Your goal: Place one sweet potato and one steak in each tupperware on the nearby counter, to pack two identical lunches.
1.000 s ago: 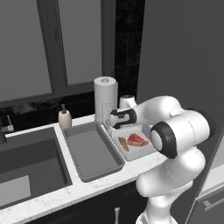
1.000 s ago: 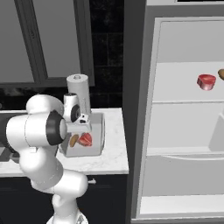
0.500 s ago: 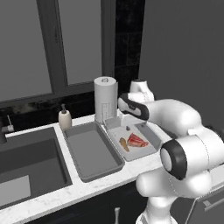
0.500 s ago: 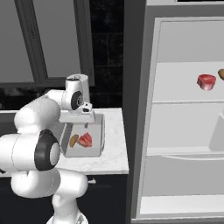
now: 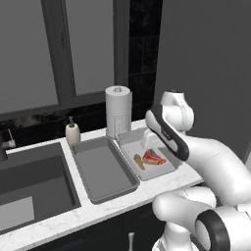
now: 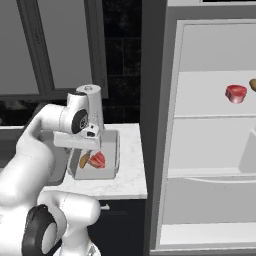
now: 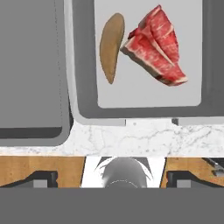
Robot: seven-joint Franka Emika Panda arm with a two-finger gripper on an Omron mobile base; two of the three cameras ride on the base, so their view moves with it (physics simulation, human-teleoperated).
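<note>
Two grey tupperware trays sit side by side on the marble counter [image 5: 162,184]. The left tupperware [image 5: 105,170] holds nothing. In the right tupperware [image 5: 164,169] lie a sweet potato [image 7: 111,46] and a red steak [image 7: 157,43], close together. My gripper [image 7: 113,178] hovers open above this tray's near rim with nothing between its fingers; in the right base view the gripper [image 6: 90,147] hangs just over the tray. Inside the open fridge, another steak [image 6: 235,93] rests on a shelf, with a sweet potato [image 6: 252,84] at the picture's edge.
A paper towel roll [image 5: 118,112] stands right behind the trays, and a soap dispenser [image 5: 72,133] sits to its left. The dark sink [image 5: 29,181] lies left of the trays. The open fridge [image 6: 210,150] stands to the right of the counter.
The jaws have spread wider and the hand has lifted off the right tray. The arm's elbow has swung out to the right. Steak and sweet potato stay in the tray.
</note>
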